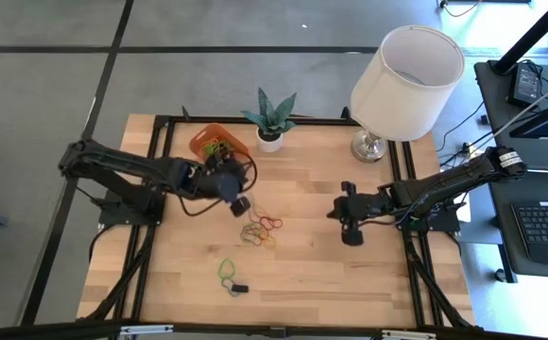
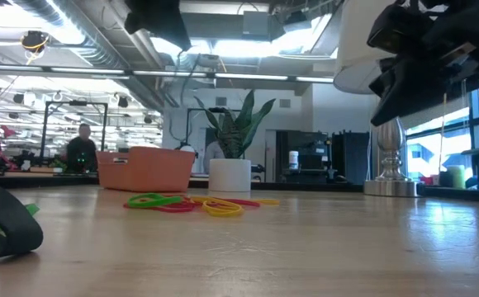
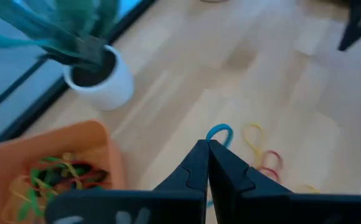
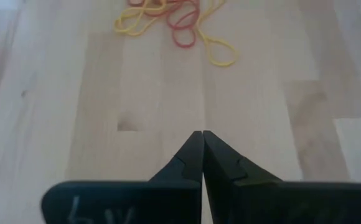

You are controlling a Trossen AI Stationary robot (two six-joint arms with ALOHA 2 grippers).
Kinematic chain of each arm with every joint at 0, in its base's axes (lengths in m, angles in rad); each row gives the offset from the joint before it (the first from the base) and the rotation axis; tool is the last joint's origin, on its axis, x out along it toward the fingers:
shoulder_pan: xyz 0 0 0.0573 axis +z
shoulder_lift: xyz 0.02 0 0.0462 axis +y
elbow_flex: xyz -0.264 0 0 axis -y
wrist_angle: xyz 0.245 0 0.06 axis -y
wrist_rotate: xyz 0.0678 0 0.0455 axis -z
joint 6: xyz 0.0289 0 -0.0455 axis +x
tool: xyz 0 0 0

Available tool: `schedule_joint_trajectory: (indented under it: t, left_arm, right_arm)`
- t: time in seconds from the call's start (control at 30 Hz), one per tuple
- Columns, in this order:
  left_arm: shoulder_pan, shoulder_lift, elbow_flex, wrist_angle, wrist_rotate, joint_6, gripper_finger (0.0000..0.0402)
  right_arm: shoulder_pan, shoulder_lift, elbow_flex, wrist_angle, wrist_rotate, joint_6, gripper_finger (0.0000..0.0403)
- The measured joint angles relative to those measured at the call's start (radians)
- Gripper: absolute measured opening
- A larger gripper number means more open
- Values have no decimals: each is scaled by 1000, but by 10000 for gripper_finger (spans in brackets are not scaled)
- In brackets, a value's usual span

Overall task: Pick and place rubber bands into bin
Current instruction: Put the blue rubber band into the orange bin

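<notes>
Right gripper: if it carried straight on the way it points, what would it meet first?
Likely the bare table ahead of the right gripper; the loose rubber bands lie farther on.

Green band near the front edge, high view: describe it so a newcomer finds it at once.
Start at the wooden table, then find the tangled pile of bands at its middle. The green band lies alone on bare wood, away from the pile on the side opposite the plant. A small black piece lies beside it.
</notes>
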Motion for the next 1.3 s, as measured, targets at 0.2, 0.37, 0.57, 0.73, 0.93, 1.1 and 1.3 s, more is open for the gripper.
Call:
schedule_joint_trajectory:
  t: [0.2,0.37,0.57,0.73,0.93,1.1,1.3]
  left_arm:
    - [143,-49,0,-6,44,130,2]
    - [284,-77,0,-11,102,266,2]
    - [442,-81,0,-25,172,418,2]
    - [554,-82,0,-25,199,489,2]
    - [651,-82,-34,-24,262,493,2]
    - [681,-81,-105,9,316,480,2]
    - [679,-30,-210,92,398,462,2]
  right_arm:
    - [-2,0,0,3,63,49,7]
    - [-35,0,0,3,72,122,7]
    - [-108,0,0,7,74,193,7]
    - [-163,0,0,42,75,229,7]
    - [-225,0,0,104,75,230,7]
    - [-269,0,0,134,74,230,7]
    - [-306,0,0,142,74,229,7]
